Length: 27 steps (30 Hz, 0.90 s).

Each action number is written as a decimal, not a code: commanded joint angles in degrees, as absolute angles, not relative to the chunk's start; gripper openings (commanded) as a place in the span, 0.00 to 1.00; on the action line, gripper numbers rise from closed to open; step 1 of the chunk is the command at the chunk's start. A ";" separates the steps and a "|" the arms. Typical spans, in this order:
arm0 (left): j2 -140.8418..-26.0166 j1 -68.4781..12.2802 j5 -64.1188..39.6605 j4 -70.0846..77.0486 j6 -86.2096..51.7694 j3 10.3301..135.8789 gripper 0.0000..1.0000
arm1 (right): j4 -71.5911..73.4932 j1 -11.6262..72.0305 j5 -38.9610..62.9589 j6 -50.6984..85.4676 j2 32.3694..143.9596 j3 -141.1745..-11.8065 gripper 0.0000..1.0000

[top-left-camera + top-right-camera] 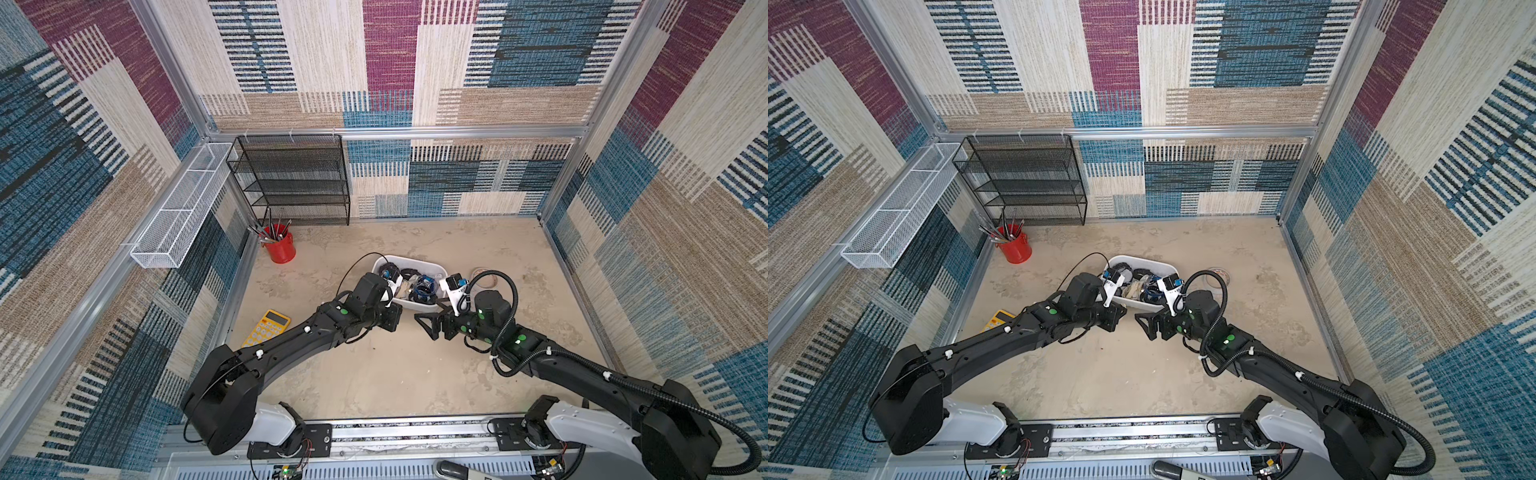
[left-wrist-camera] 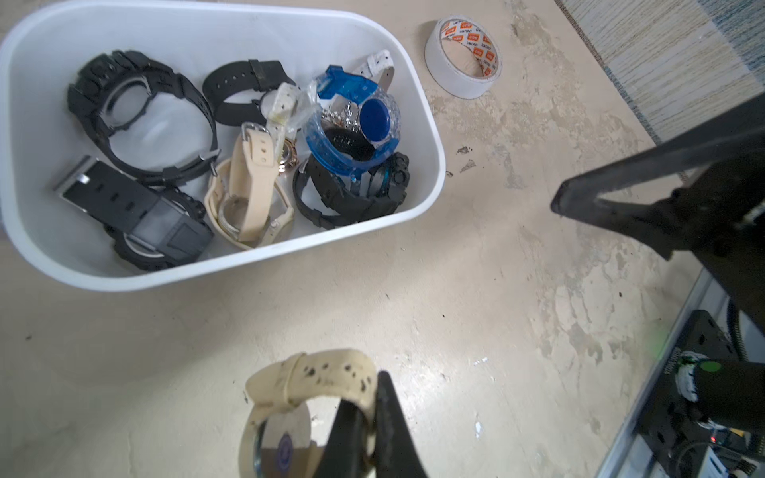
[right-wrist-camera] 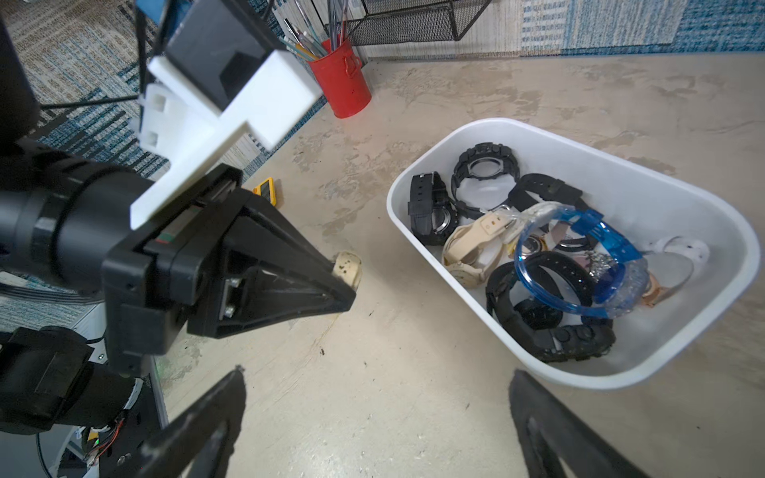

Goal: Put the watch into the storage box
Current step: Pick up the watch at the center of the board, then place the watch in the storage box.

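Note:
A cream-strapped watch [image 2: 306, 383] hangs well above the table, and my left gripper [image 2: 368, 393] is shut on its strap. From the right wrist, only a bit of that strap [image 3: 347, 267] shows past the left gripper [image 3: 343, 289]. The storage box [image 2: 430, 124] is a white tub holding several watches: black, cream and one blue. In both top views it [image 1: 409, 261] [image 1: 1142, 259] lies just beyond the two grippers, and the held watch is hidden. My right gripper [image 3: 376, 372] [image 1: 420, 328] stands open and empty near the box's front rim [image 3: 476, 124], facing the left one.
A roll of white tape [image 2: 461, 82] lies right of the box. A red cup [image 1: 279, 247] of pens and a black mesh rack [image 1: 291, 178] stand at the back left. A yellow calculator [image 1: 266, 328] lies by the left arm. A white wire basket [image 1: 178, 208] hangs on the left wall.

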<state>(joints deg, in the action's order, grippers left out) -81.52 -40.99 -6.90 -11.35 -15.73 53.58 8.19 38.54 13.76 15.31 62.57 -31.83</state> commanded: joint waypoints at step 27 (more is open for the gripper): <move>-111.00 -36.47 0.70 -20.73 -3.30 83.46 0.00 | 11.48 38.56 9.00 20.13 62.67 -29.45 1.00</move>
